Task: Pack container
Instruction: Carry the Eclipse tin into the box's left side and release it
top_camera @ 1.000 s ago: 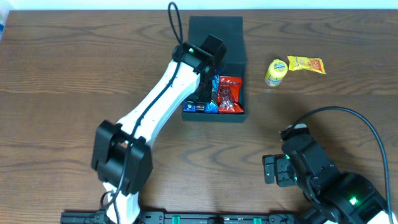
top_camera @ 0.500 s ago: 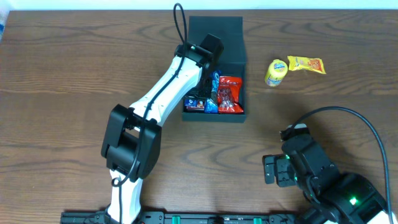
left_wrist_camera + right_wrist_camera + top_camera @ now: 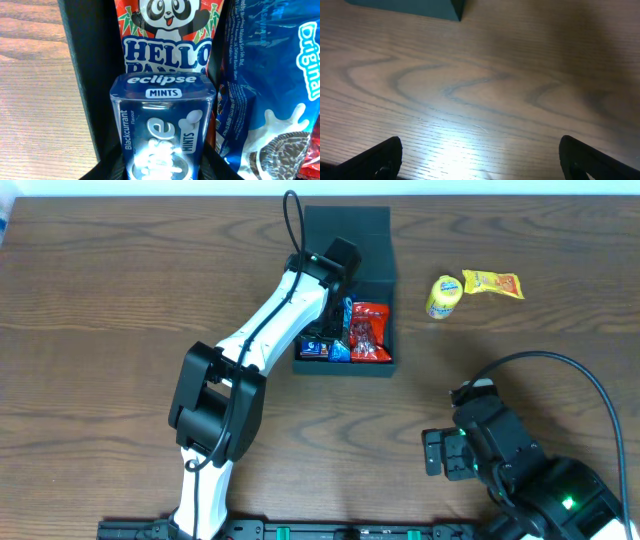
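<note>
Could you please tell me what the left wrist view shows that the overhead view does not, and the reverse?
Only the left wrist view shows readable labels: an Eclipse mints box gripped in the left hand, a Hello Panda packet and an Oreo packet. Only the overhead view shows the open lid, a yellow packet, a yellow tub and the open right hand. Both show the container holding snacks and the wooden table.
</note>
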Available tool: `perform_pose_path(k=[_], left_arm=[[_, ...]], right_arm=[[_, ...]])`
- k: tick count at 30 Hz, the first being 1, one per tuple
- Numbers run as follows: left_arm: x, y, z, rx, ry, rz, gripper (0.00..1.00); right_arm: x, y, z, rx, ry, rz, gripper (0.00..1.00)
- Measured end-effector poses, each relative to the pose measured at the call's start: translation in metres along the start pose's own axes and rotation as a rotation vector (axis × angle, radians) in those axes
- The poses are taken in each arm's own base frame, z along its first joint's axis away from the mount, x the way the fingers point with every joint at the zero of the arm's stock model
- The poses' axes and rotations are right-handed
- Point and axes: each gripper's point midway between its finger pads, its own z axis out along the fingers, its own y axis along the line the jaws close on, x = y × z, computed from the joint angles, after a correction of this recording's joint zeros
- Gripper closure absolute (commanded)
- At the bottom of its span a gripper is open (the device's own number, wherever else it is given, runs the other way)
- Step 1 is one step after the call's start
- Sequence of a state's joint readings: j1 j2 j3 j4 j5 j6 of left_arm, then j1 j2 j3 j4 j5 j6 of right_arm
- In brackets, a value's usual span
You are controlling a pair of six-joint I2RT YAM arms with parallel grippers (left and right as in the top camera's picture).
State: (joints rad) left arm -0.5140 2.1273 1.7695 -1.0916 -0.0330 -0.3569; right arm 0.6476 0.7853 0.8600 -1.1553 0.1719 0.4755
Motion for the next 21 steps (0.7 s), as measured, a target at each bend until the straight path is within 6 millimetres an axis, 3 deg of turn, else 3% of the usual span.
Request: perform_pose_path(k=[3, 4, 12, 17, 21], left_arm=[[0.0000, 0.0000, 0.0000, 0.000, 0.000, 0.000, 0.69], [0.0000, 0.0000, 0.0000, 0.000, 0.000, 0.000, 0.61], [-0.0003, -0.0002, 0.0000, 0.001, -0.001, 0.016, 0.34], [-0.0016, -0.0012, -0.0006, 0.003, -0.007, 0.019, 0.06], [-0.0041, -0.0014, -0.0076, 0.011, -0.027, 0.012, 0.02]], right_arm=[[0.0001, 0.0000, 0.0000, 0.000, 0.000, 0.000, 0.01], [-0.0001, 0.0000, -0.0001, 0.000, 0.000, 0.000, 0.01], [-0.0001, 0.0000, -0.0001, 0.000, 0.000, 0.000, 0.01], [0.0000, 0.0000, 0.0000, 0.000, 0.000, 0.000, 0.01], [0.0000, 0.0000, -0.0001, 0.000, 0.000, 0.000, 0.01]])
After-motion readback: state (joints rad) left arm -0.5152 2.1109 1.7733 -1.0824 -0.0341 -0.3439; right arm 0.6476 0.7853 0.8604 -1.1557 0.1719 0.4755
